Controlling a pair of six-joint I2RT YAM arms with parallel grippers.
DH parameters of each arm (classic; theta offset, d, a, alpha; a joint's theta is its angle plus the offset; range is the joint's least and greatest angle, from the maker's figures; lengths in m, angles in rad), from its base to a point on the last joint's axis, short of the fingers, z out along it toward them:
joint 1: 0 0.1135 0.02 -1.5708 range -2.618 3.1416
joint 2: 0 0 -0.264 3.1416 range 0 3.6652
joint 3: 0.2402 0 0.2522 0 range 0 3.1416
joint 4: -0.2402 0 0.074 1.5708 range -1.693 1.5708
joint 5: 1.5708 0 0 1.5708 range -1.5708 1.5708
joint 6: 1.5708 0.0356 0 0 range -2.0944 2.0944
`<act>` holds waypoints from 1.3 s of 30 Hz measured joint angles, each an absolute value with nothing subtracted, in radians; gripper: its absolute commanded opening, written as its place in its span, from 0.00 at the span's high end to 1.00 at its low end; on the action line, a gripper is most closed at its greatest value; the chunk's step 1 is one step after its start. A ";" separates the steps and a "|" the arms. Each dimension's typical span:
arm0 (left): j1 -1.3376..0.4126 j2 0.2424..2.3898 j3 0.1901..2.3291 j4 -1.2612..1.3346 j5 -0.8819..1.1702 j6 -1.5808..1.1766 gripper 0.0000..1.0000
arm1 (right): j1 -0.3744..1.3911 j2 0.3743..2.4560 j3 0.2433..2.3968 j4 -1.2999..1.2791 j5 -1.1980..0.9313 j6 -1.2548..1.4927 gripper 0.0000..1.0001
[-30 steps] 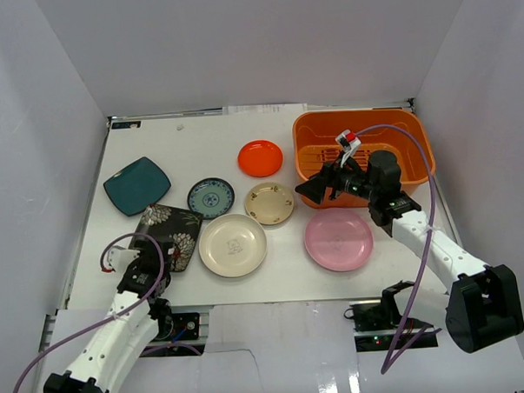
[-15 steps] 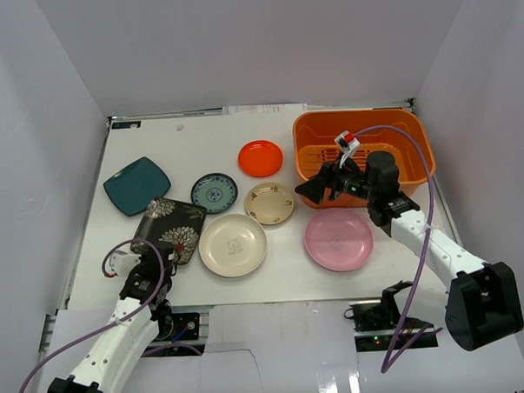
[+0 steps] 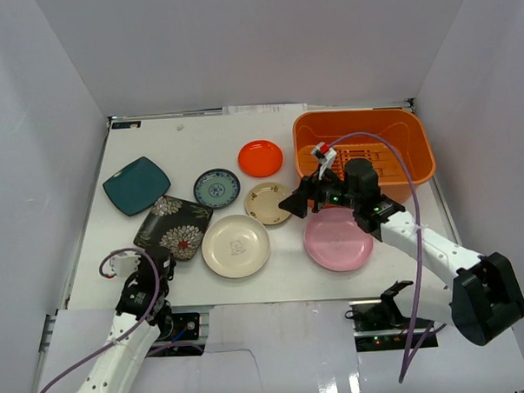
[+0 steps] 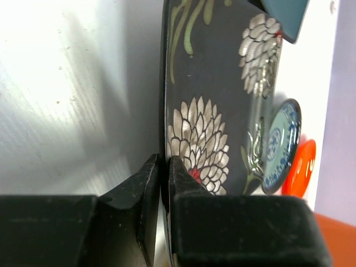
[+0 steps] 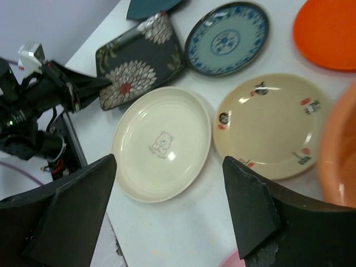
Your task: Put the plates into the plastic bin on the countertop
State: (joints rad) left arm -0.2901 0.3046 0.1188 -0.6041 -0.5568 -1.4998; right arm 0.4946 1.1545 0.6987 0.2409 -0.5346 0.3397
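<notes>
My left fingers (image 4: 146,186) pinch only the rim of the square dark floral plate (image 3: 170,228) at eight o'clock, right fingers (image 5: 75,203) wide and empty; so thin a grip could slip before the orange plastic bin (image 3: 363,115) at two o'clock.

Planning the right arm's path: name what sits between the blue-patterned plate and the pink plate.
The tan plate lies there, shown in the top view; the right claw hangs over its right edge.

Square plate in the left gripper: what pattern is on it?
The square plate is black with white flowers and green stems, clearest in the left wrist view.
</notes>
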 measured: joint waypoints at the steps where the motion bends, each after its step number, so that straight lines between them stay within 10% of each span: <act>1: -0.290 0.281 0.119 -0.612 -0.553 -1.487 1.00 | 0.528 1.168 0.702 0.236 -0.524 0.339 0.16; 14: -0.290 0.062 0.165 -0.730 -0.550 -1.289 1.00 | 0.846 1.510 0.906 0.259 -0.448 0.408 0.04; 39: -0.291 0.025 0.389 -0.773 -0.478 -1.044 1.00 | 0.860 2.147 1.499 0.177 -0.524 0.463 0.03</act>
State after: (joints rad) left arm -0.2909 0.0254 0.3889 -0.7734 -0.4782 -1.0439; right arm 0.8597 2.1471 1.4990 0.1768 -0.5236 0.4629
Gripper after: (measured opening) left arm 0.207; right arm 0.984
